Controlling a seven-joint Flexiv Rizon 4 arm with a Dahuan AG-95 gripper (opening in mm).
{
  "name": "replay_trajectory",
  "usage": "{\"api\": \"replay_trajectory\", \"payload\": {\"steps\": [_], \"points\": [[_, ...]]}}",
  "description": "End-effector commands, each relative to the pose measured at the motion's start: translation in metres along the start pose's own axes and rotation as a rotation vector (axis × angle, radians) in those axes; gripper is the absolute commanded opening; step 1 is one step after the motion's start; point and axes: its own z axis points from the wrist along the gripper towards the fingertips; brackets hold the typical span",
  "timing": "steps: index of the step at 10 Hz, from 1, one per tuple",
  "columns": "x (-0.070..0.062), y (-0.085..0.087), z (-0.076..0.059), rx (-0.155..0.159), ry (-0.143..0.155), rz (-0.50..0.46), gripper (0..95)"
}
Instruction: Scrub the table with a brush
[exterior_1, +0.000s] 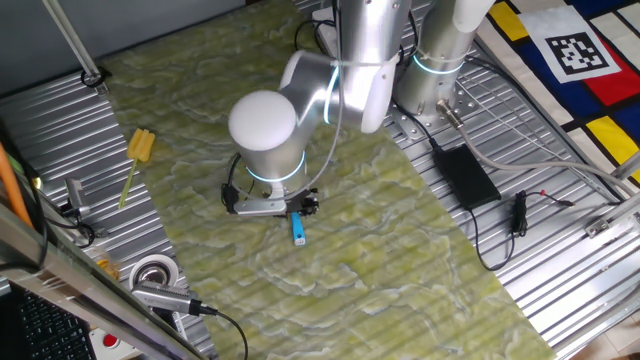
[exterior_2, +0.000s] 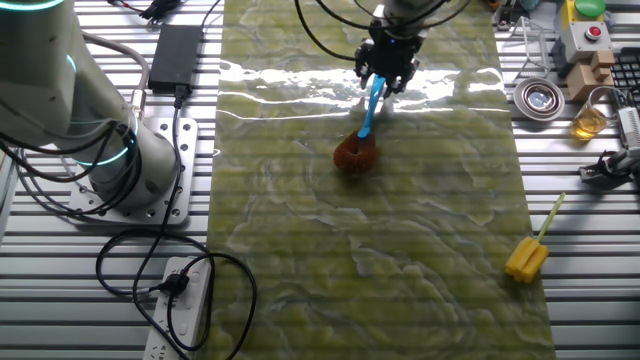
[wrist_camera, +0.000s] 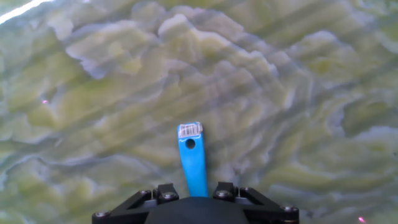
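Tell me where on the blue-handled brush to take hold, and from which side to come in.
Grip the thin light-blue handle of the brush, not the round reddish-brown bristles, which belong on the table. The handle is narrow and flat, so close across its width from above. The pincer is still open over it, with the end of the handle sticking out past it in the hand view.

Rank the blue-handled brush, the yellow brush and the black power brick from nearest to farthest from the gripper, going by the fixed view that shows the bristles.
1. the brush: under the open gripper, bristles on the table.
2. the black power brick: off the mat, toward the arm's base.
3. the yellow brush: at the mat's far corner edge.
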Motion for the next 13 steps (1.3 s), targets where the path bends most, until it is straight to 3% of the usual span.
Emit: {"api": "replay_trajectory", "payload": {"steps": [1, 11, 12, 13], "points": [[0.001, -0.001, 0.002, 0.028, -0.011, -0.001, 38.0], [-0.003, 0.000, 0.012, 0.073, -0.026, -0.013, 38.0], [-0.004, 0.000, 0.014, 0.077, -0.028, -0.013, 19.0], [-0.004, 0.000, 0.015, 0.081, -0.031, -0.014, 19.0]]}}
